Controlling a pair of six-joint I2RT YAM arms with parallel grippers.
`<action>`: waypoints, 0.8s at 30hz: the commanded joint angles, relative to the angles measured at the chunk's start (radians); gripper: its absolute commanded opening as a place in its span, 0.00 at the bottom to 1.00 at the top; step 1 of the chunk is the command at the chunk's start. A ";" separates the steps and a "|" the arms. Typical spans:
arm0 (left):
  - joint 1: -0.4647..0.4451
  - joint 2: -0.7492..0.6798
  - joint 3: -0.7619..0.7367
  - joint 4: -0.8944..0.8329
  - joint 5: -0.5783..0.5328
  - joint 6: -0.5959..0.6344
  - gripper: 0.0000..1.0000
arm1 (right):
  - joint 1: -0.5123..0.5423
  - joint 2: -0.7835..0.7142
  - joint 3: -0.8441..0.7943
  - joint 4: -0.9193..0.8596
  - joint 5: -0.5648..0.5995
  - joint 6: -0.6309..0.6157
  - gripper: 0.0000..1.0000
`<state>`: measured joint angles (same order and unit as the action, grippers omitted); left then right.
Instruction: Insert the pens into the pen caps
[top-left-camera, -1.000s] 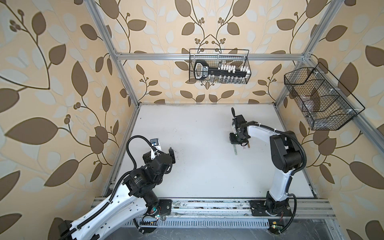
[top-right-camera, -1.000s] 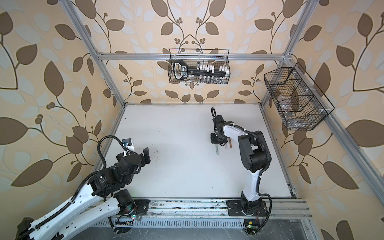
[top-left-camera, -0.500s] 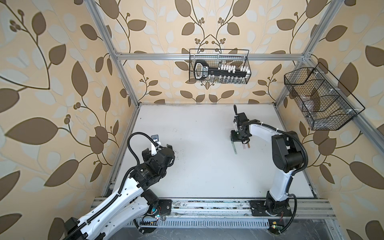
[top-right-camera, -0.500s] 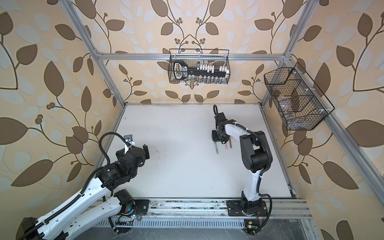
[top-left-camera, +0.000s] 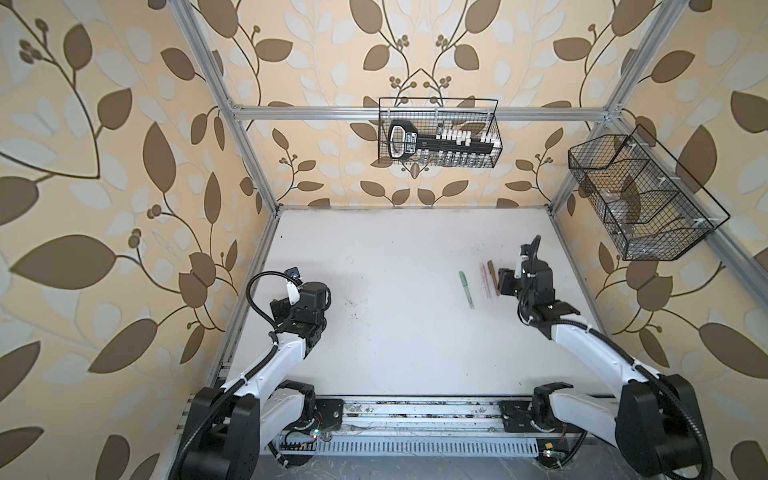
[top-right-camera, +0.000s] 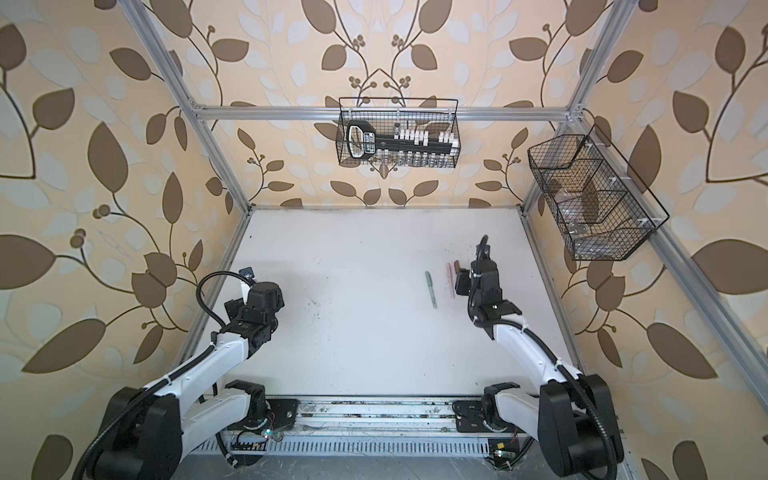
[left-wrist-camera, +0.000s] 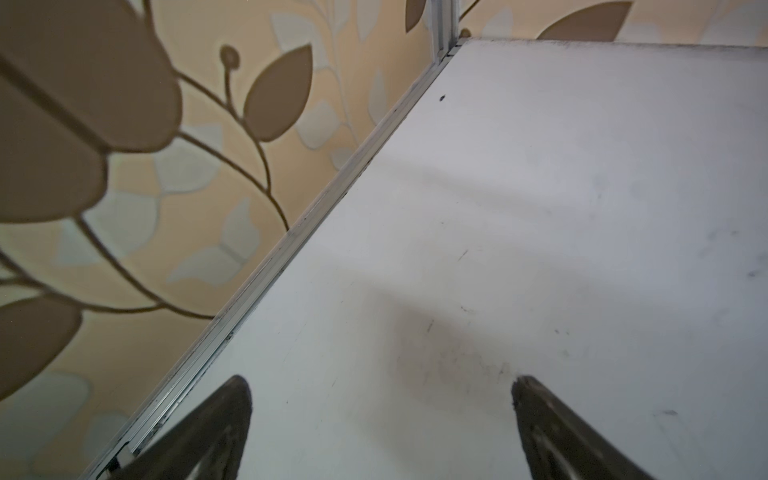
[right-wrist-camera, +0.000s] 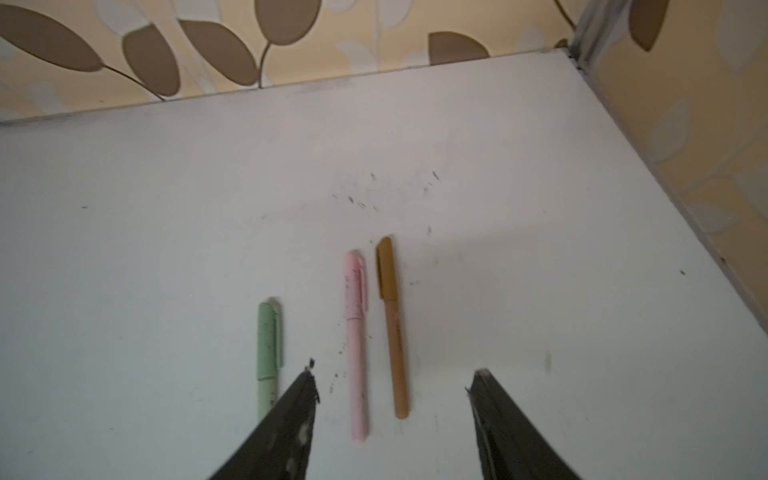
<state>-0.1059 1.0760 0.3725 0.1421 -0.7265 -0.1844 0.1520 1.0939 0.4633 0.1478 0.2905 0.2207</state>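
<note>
Pens, all three capped, lie on the right half of the table (top-left-camera: 395, 340) in both top views: the green pen (top-left-camera: 466, 289), the pink pen (top-left-camera: 485, 281) and the brown pen (top-left-camera: 492, 274), roughly parallel, cap ends toward the far edge. Pink and brown lie just beside each other; green lies a little apart, toward the middle. The right arm (top-left-camera: 582, 340) stretches from the near-right corner along the right edge, forearm raised, wrist bent down toward the pens. The right tool (top-left-camera: 504, 283) hangs just beside the brown pen, on its right-edge side. The left arm (top-left-camera: 274, 361) is folded near the left edge, its wrist aimed at the far-left corner.

Left wrist view: the left tool (left-wrist-camera: 380, 380) stands spread wide, both dark fingertips over bare table close to the left edge, nothing between them.

Right wrist view: the right tool (right-wrist-camera: 394, 372) is spread and pinches nothing. The pink and brown barrels lie on the table in the gap between its fingers (right-wrist-camera: 286, 419); one finger hides the green barrel's end. The green cap (right-wrist-camera: 270, 338), pink cap (right-wrist-camera: 356, 286) and brown cap (right-wrist-camera: 385, 268) each sit on the pen of matching colour.
</note>
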 joint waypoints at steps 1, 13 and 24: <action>0.031 0.064 -0.018 0.345 0.074 0.117 0.99 | -0.006 -0.054 -0.179 0.376 0.181 -0.074 0.61; 0.066 0.278 -0.105 0.727 0.367 0.122 0.99 | -0.068 0.184 -0.380 0.985 -0.027 -0.215 0.62; 0.080 0.427 0.002 0.631 0.339 0.095 0.99 | -0.092 0.250 -0.289 0.875 -0.042 -0.193 1.00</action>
<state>-0.0372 1.5311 0.3511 0.7578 -0.3931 -0.0814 0.0731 1.3437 0.1429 1.0061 0.2790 0.0292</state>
